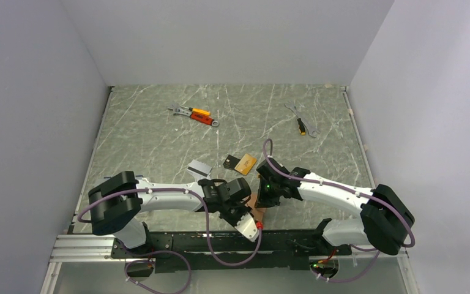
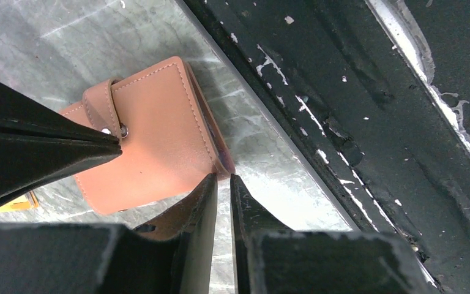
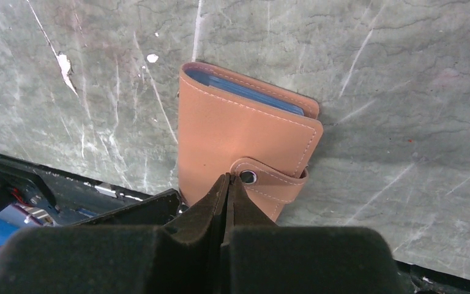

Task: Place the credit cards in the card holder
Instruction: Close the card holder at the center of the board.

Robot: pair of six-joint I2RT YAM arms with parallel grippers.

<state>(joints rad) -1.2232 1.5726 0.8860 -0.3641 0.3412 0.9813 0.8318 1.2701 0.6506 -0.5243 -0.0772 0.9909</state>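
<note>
The card holder (image 3: 238, 131) is a closed salmon-tan wallet, strap snapped, lying near the table's front edge (image 1: 261, 212). My right gripper (image 3: 227, 179) is shut, its tips resting on the wallet beside the snap (image 3: 248, 177). My left gripper (image 2: 222, 180) is shut to a narrow slit with nothing in it, tips at the wallet's (image 2: 153, 138) corner by the rail. The right gripper's fingers (image 2: 49, 147) show there too. A silver-grey card (image 1: 199, 168), a black card (image 1: 229, 162) and an orange-gold card (image 1: 245, 163) lie behind the grippers. A second orange-gold card is not distinguishable.
A black rail (image 2: 355, 110) runs along the table's near edge, right next to the wallet. Orange-handled tools (image 1: 194, 114) lie at the back left and another small tool (image 1: 303, 125) at the back right. Grey walls close in three sides.
</note>
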